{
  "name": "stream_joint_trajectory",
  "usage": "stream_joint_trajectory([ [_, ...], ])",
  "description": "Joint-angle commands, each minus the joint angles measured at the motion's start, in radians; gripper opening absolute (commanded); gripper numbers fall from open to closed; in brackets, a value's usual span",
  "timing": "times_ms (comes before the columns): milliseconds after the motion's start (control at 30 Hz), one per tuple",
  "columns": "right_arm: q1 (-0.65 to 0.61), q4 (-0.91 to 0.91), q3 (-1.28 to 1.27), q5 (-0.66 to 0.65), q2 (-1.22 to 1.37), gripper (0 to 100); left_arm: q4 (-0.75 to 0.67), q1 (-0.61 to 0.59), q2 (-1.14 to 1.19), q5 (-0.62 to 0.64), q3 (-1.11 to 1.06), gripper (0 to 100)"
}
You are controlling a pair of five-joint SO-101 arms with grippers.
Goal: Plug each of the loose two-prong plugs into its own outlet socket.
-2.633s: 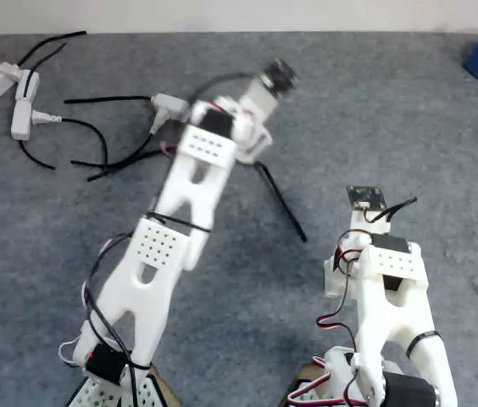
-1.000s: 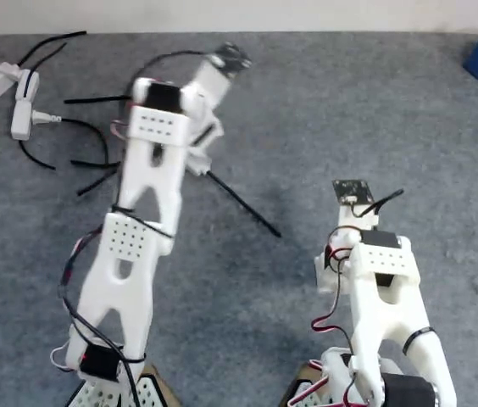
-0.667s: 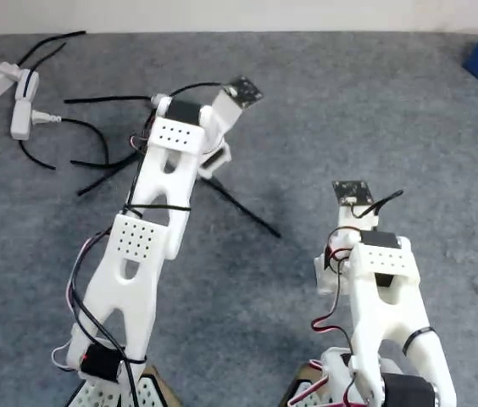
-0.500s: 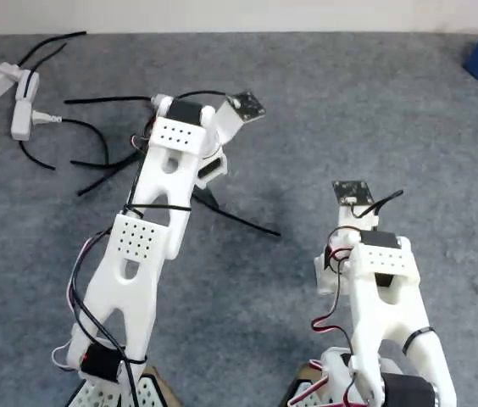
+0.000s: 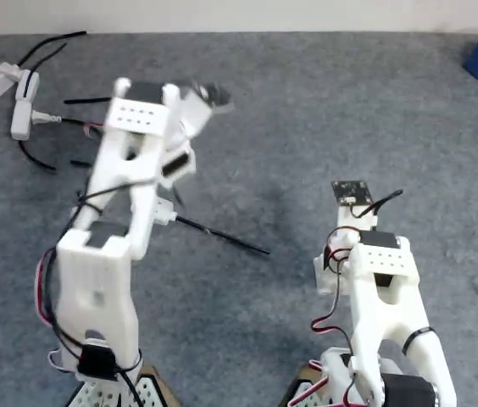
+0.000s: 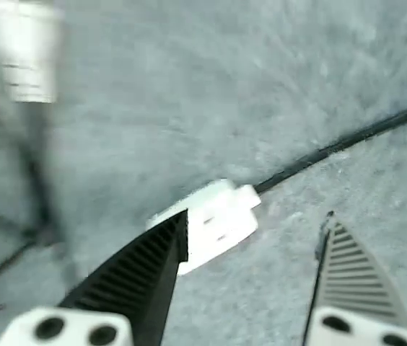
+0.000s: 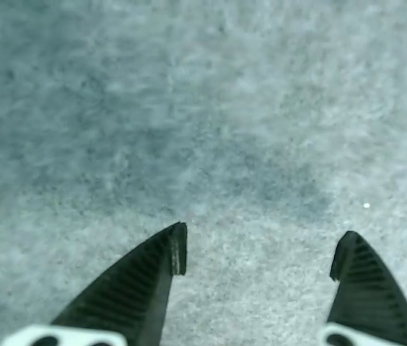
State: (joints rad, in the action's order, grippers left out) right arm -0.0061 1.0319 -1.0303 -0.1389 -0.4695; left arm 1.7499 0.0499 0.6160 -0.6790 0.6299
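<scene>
Here, L gripper (image 6: 255,216): jaws apart, nothing held
Plug (image 6: 214,223): on carpet (image 6: 297,65), just beside one jaw
R gripper (image 7: 263,231): jaws spread over bare carpet
Risk: off-centre closing may flick it away; cord (image 6: 340,144) may snag

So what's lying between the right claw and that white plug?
High view: the black cord off the white plug, then bare grey carpet up to the right claw.

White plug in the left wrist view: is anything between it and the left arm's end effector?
Nothing visible is in the way. The left end effector is open over the white plug, which lies on the grey carpet right beside one finger. Its black cord trails off to the side.
</scene>
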Motion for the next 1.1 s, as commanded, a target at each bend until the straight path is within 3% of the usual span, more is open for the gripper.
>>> stream_joint_trajectory([
  [0,-0.041,0.045,0.015,-0.003,-0.028,31.0,0.023,-0.018,-0.2,-0.002,-0.013,29],
  [100,-0.045,0.05,0.015,-0.005,-0.028,31.0,0.014,-0.068,-0.22,-0.006,-0.013,29],
  [200,-0.05,0.054,0.015,-0.005,-0.028,31.0,-0.086,-0.148,-0.185,-0.021,0.013,29],
  [367,-0.048,0.081,0.016,-0.003,-0.028,31.0,-0.118,-0.203,-0.036,-0.187,0.018,30],
  [533,-0.051,0.104,0.033,-0.003,-0.028,31.0,-0.032,-0.251,0.001,-0.681,0.131,34],
  [567,-0.051,0.104,0.035,-0.003,-0.028,31.0,-0.032,-0.254,0.002,-0.726,0.15,35],
  [900,-0.051,0.099,0.033,-0.003,-0.028,31.0,-0.04,-0.099,0.004,-0.904,-0.019,35],
  [1067,-0.05,0.099,0.036,-0.003,-0.028,31.0,-0.175,-0.045,0.004,-0.899,-0.173,35],
])
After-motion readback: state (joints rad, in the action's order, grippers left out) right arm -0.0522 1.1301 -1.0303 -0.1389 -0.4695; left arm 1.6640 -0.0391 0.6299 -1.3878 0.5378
